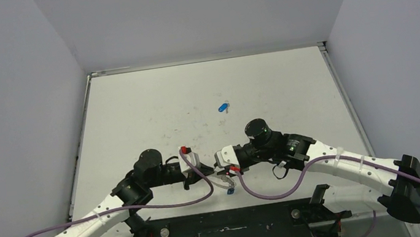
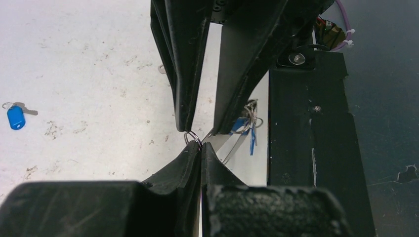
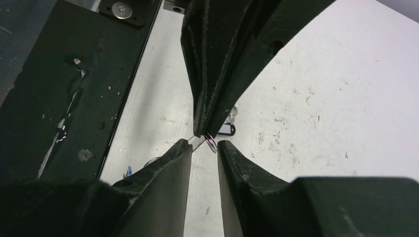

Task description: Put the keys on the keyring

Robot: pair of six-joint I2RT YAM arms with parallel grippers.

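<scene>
My left gripper (image 2: 201,145) is shut on a small silver loop (image 2: 193,137) of the keyring (image 1: 225,182), well above the table near its front edge. The ring's wire trails to the right, with a blue key (image 2: 241,126) hanging from it. My right gripper (image 3: 203,144) faces the left one tip to tip. Its fingers stand a little apart on either side of that loop (image 3: 211,143), and I see no contact. A black-capped key (image 3: 226,129) shows behind the left gripper's fingers (image 3: 212,74). Another blue key (image 1: 223,107) lies alone mid-table.
The black mounting plate (image 1: 235,229) runs along the near edge just in front of both grippers. Purple cables (image 1: 201,185) loop from each wrist. Grey walls enclose the white table (image 1: 149,102) on three sides.
</scene>
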